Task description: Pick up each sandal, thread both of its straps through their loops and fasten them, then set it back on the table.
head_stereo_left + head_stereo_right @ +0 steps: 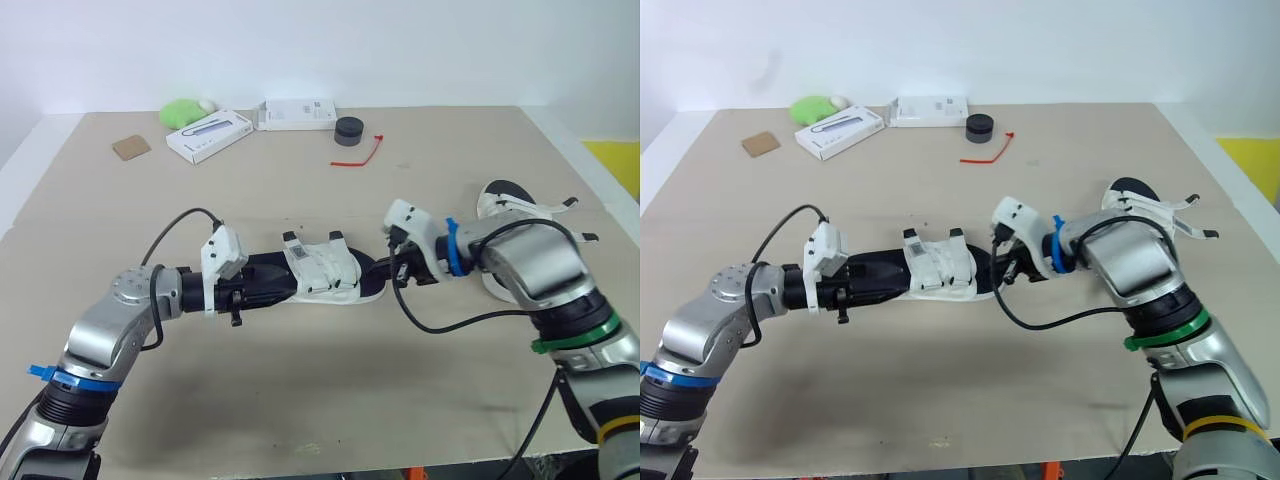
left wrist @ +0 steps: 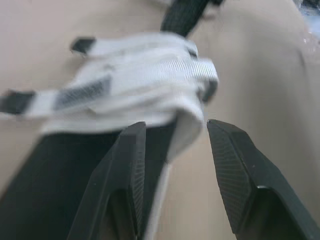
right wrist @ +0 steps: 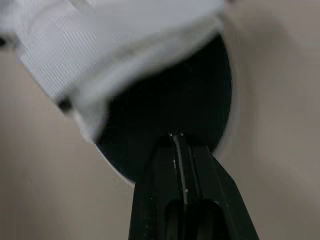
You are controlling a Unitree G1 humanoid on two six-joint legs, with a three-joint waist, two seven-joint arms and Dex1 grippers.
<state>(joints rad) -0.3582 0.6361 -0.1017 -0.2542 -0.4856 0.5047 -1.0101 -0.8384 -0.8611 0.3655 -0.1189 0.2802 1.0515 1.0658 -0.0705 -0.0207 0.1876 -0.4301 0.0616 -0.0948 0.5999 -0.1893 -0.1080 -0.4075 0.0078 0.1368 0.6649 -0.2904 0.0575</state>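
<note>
The left gripper (image 2: 176, 127) is straddling the sandal's (image 1: 320, 272) rim, fingers spread, while the right gripper (image 3: 176, 137), fingers pressed together, is bracing its end; closing squarely before lifting seems wise.

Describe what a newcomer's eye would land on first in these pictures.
A black-soled sandal with white straps lies between the two arms. The left gripper straddles one end's edge with open fingers; the right gripper, shut, meets the other end. A second sandal sits behind the right arm.
</note>
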